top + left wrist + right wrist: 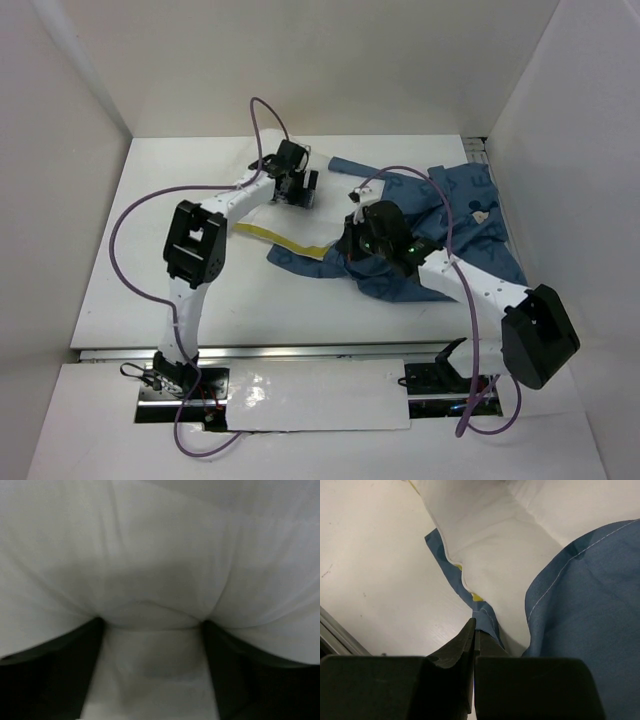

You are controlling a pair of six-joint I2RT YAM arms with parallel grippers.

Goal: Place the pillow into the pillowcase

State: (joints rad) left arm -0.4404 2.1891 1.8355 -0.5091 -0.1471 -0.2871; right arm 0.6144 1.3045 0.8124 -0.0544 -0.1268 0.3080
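White pillow [160, 555] bulges between the spread jaws of the left pincer [151, 626], ungripped. The right pincer [474, 630] is pinched shut on the pillowcase [590, 605] hem (stuffing seemingly midway). Next, the left should push the pillow deeper.

From where I stand I count one white pillow [293, 224] near the middle of the frame, and one blue pillowcase [470, 215] spread to its right. There are two robot arms, a left arm [195, 245] and a right arm [480, 285]. Each carries one end effector, so two in all: the left end effector [151, 625] and the right end effector [474, 632]. Each has two dark fingers [60, 675], four altogether. There are two purple cables, a left cable [114, 232] and a right cable [447, 215]. One tabletop [150, 250] carries the lot.
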